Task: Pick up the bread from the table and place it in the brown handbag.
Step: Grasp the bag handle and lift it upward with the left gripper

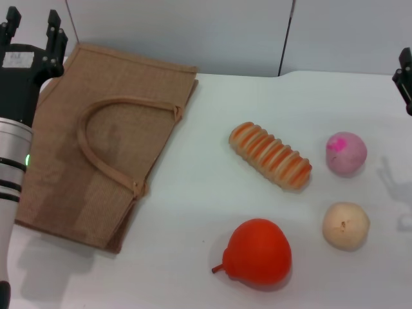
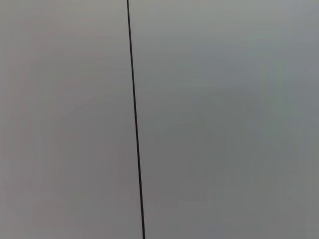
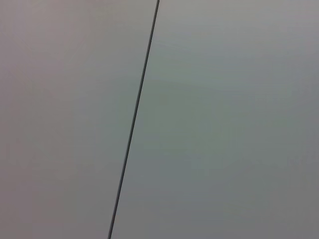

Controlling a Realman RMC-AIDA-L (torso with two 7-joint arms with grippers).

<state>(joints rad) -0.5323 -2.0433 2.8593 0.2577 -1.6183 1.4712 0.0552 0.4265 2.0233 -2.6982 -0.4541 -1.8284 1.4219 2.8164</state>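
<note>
One bread (image 1: 270, 155), one brown handbag (image 1: 96, 145), one red pear-shaped fruit (image 1: 257, 252), one pink ball (image 1: 346, 153), one beige ball (image 1: 346, 225), all on one white desk (image 1: 193, 193).

Bread lies flat at desk centre, long axis running from 10 to 4 o'clock, orange crust with cream stripes, touching nothing. Handbag lies flat, well apart from the bread at its 9 o'clock, one looped handle on top of it curving away from the bread side, mouth edge facing 3 o'clock. Red fruit near the bread at its 6 o'clock, stem pointing toward 8 o'clock. Pink ball just beside the bread's 4 o'clock end, at 3 o'clock of the loaf, apart from it. Beige ball at 6 o'clock of the pink ball, apart, and at 2 o'clock of the red fruit.

Left hand (image 1: 31, 29) sits at the 10 o'clock corner of the head view, above the handbag's far edge, two black fingers spread apart, holding nothing. White label on its black body, writing too small to read. Green light shows on the silver arm section below.

Right hand (image 1: 404, 80) only a black sliver at the 3 o'clock edge, well apart from the bread; cannot tell how far open it is.

Both wrist views show only grey wall panels with one dark seam each. No brands readable anywhere.
</note>
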